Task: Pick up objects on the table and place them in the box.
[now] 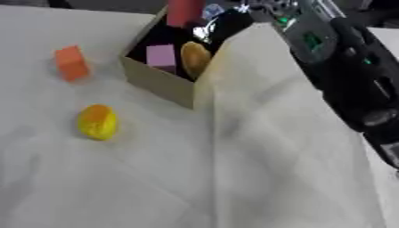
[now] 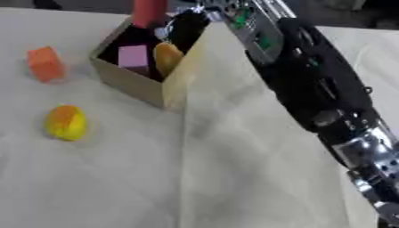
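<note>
A: Left side of table (image 1: 156, 187), far part?
B: Orange block (image 1: 71, 63), standing free on the pale cloth, well apart from the box.

A: Nearer, same side?
B: Yellow-orange rounded fruit-like item (image 1: 97, 122), lying alone on the cloth, near side of the block, apart from box and block.

A: Centre, far?
B: Open cardboard box (image 1: 156, 82), dark inside, near corner turned toward the viewer. Right wall or flap (image 2: 183, 71) pale and tall, leaning out to the right.

A: Contents, left to right?
B: Pink cube (image 1: 161, 57) against the near-left wall. Tan oval piece (image 1: 195, 58) just beside it on the right, touching or nearly so. Red block (image 1: 184, 11) at the far end, top cut off by the frame. Something shiny (image 1: 204, 30) between red block and oval piece, too blurred to name.

A: Right side?
B: Right arm (image 2: 311, 84), black with silver joints, reaching in from the near right corner to the far end of the box. Right hand (image 2: 189, 26) dark, over the box's far-right part; fingers blurred, curled or straight impossible to tell, holding or not likewise.

A: Left hand?
B: Seen in neither view.
</note>
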